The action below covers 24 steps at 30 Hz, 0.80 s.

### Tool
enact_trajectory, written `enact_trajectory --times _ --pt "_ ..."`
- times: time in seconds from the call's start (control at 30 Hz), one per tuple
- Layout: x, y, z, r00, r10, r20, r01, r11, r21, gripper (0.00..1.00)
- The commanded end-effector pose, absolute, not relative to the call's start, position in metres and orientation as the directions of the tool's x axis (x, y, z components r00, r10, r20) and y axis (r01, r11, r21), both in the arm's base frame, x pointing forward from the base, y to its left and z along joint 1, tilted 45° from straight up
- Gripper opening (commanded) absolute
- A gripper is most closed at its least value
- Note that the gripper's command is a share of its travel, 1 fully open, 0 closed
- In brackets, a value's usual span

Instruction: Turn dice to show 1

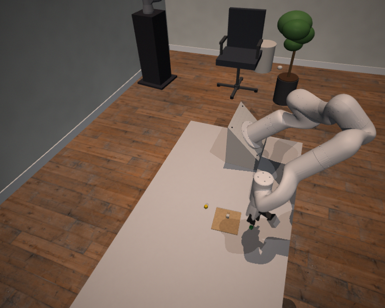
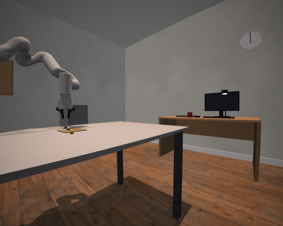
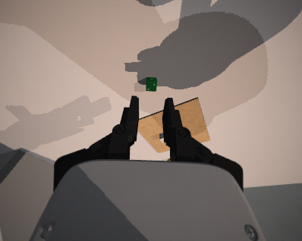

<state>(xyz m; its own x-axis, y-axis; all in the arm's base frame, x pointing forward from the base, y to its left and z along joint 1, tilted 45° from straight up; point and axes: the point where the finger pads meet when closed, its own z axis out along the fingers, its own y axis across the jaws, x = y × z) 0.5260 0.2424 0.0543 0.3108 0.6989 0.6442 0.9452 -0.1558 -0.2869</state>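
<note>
The green die [image 1: 251, 226] [image 2: 65, 127] [image 3: 151, 84] lies on the table just off the right edge of the brown mat [image 1: 222, 225] [image 2: 78, 129] [image 3: 191, 117]. The white die [image 1: 227, 215] [image 2: 68, 129] [image 3: 162, 136] lies on the mat. The yellow die [image 1: 206, 206] [image 2: 72, 132] lies on the table to the left of the mat. My gripper [image 1: 254, 221] [image 2: 65, 117] [image 3: 151, 107] hangs well above the green die, pointing down. Its fingers stand partly closed with a clear gap between them and nothing in it.
The white table [image 1: 172, 198] carries the wedge-shaped robot base [image 1: 238, 142] at the back right. The table's right edge is close to the green die. A chair, a plant, a dark pedestal and a desk with a monitor stand far off on the floor.
</note>
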Motion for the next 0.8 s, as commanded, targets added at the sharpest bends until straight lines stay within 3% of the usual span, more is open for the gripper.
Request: enact_trajectory --times 0.0,0.77 --pt "0.527 0.244 0.053 0.31 0.698 0.645 0.946 -0.157 -0.285 0.31" --pt "0.523 0.264 0.032 0.31 0.698 0.645 0.946 -0.156 -0.285 0.31"
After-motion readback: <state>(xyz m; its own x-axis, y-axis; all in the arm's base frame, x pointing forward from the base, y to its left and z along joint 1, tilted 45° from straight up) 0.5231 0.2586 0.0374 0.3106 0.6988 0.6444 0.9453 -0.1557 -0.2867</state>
